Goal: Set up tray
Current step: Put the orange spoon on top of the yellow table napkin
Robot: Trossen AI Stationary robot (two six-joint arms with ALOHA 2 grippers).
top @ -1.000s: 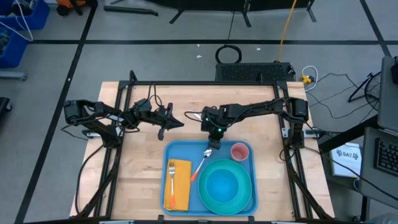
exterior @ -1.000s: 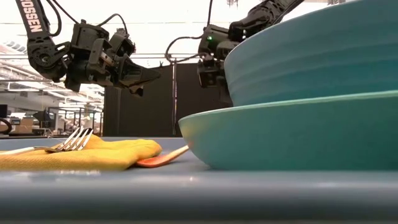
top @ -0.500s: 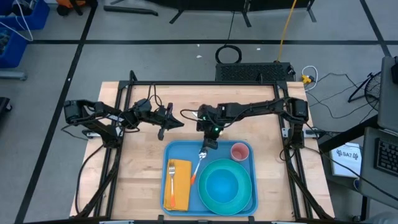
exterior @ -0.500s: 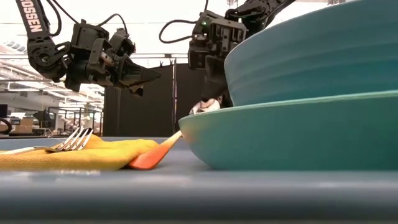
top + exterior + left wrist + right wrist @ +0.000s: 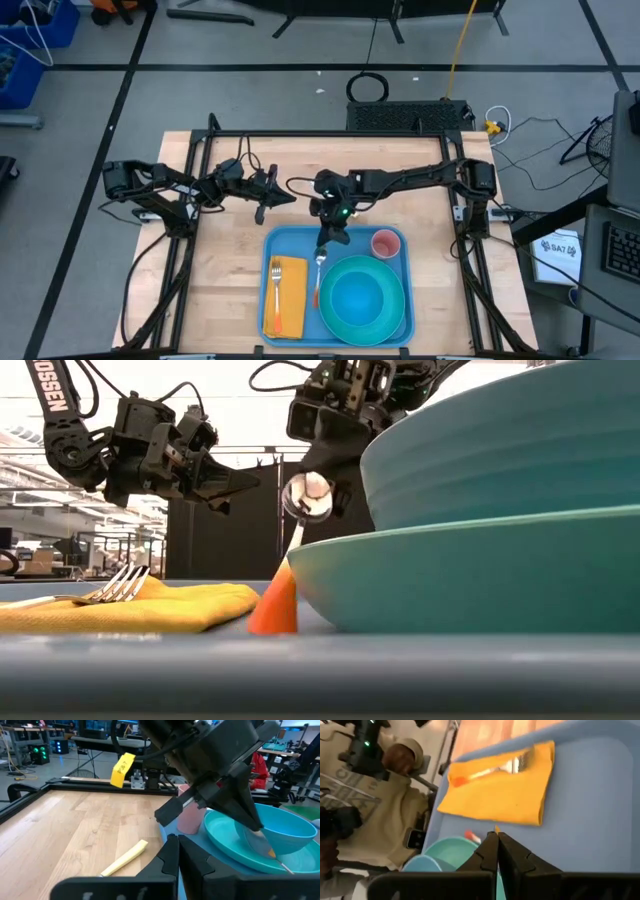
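The blue tray (image 5: 292, 243) lies at the table's near middle. On it are a yellow napkin (image 5: 290, 300) with a fork (image 5: 275, 285), a turquoise bowl on a plate (image 5: 362, 296) and a pink cup (image 5: 385, 243). An orange-handled spoon (image 5: 318, 278) slants between napkin and plate. My right gripper (image 5: 328, 240) is shut on the spoon's metal end, above the tray's far part. My left gripper (image 5: 287, 197) hovers shut over bare wood, left of the right gripper. My right gripper pinches the spoon at its metal bowl end (image 5: 306, 496), coming from the far side and slanting forward and down toward the near edge, more level than downward; the fingers themselves hide the exact spot. The bowl end is raised, the spoon is tilted, and its orange handle tip (image 5: 272, 612) rests on the tray (image 5: 320, 660).
A pale yellow stick-like object (image 5: 125, 858) lies on the wood near my left gripper (image 5: 175, 855). A black frame (image 5: 330, 135) runs round the table's edges. A person in a beige top (image 5: 385, 815) stands beyond the table's near edge. Bare wood lies left of the tray.
My right gripper has moved toward the table's left edge and risen, staying shut on the spoon. The spoon's bowl end has lifted and swung left, so the handle now points toward the near edge alongside the napkin. Its handle tip has stayed on the tray.
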